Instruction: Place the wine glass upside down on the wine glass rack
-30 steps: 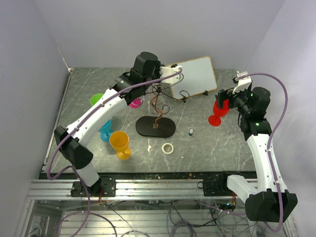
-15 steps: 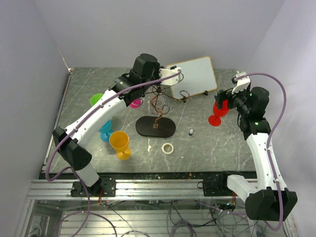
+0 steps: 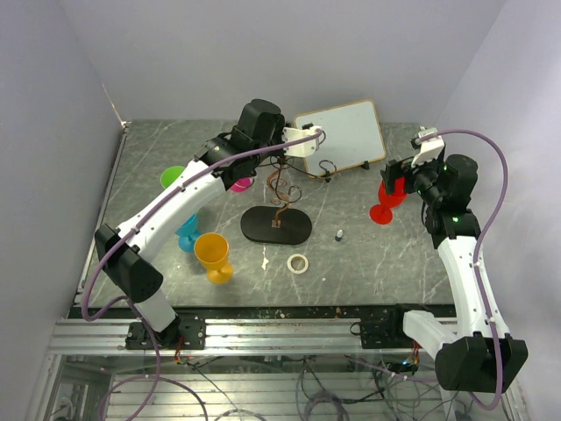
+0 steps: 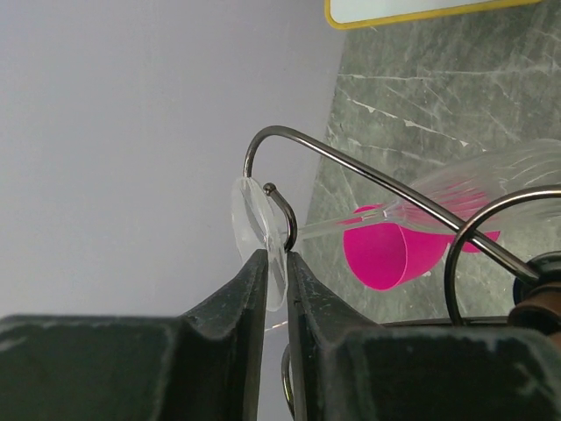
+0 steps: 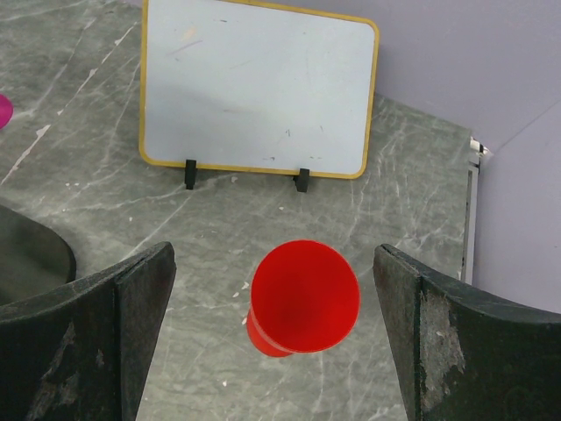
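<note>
The wine glass has a clear foot [image 4: 252, 210], a clear stem and a clear bowl [image 4: 383, 256]. My left gripper [image 4: 274, 263] has just begun to open at the foot. The glass is against a curled hook of the dark wire rack [image 4: 351, 158]. In the top view a magenta cup shows left of the rack [image 3: 282, 178], whose black oval base [image 3: 276, 225] lies on the table. The left gripper [image 3: 268, 153] is mostly hidden under its wrist there. My right gripper [image 5: 273, 329] is open and empty above a red glass [image 5: 304, 296], far right of the rack.
A white board [image 3: 342, 132] with a yellow frame stands behind the rack. A green cup [image 3: 173, 175], a blue glass [image 3: 187, 232] and a yellow glass [image 3: 213, 254] stand on the left. A tape ring [image 3: 299, 262] and a small dark object [image 3: 338, 234] lie in front. The red glass [image 3: 384, 208] stands on the right.
My left wrist has shifted slightly down at the rack's top, and the gripper has begun to open. The right arm has not moved.
</note>
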### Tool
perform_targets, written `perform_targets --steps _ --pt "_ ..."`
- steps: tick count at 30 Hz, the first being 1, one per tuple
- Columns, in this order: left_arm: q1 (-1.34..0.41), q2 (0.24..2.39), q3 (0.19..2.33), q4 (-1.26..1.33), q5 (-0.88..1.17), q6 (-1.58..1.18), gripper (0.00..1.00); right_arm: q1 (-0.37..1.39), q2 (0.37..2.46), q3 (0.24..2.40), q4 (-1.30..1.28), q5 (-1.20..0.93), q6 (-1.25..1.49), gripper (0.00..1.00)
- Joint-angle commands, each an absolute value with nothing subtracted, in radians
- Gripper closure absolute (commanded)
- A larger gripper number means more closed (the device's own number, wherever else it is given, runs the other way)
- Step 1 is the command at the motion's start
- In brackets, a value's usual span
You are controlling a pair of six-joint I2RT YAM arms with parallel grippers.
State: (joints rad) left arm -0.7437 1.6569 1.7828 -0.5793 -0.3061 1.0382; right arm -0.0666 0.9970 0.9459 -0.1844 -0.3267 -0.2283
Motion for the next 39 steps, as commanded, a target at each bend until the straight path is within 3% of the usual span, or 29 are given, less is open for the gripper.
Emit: perform_targets --steps 1,14,27,31,39 --pt "-0.753 1.634 1.782 -0.601 -0.295 1.021 0.74 -0.074 0.993 0.935 -0.16 -0.335 -0.239 0.05" --pt "-0.754 1.597 1.795 -0.638 -0.276 0.997 0.56 -0.075 1.002 0.933 -0.161 -0.33 -0.242 0.05" --pt "-0.753 1.459 1.797 -0.645 -0.153 0.861 0.22 -0.08 1.05 1.045 -0.27 -0.177 -0.291 0.05" --pt "-0.753 1.38 1.759 -0.619 -0.104 0.777 0.1 -0.08 1.092 1.095 -0.35 -0.121 -0.303 0.09" --pt "-0.722 1.234 1.676 -0.623 -0.059 0.669 0.07 -0.08 1.211 1.181 -0.513 -0.025 -0.335 0.23"
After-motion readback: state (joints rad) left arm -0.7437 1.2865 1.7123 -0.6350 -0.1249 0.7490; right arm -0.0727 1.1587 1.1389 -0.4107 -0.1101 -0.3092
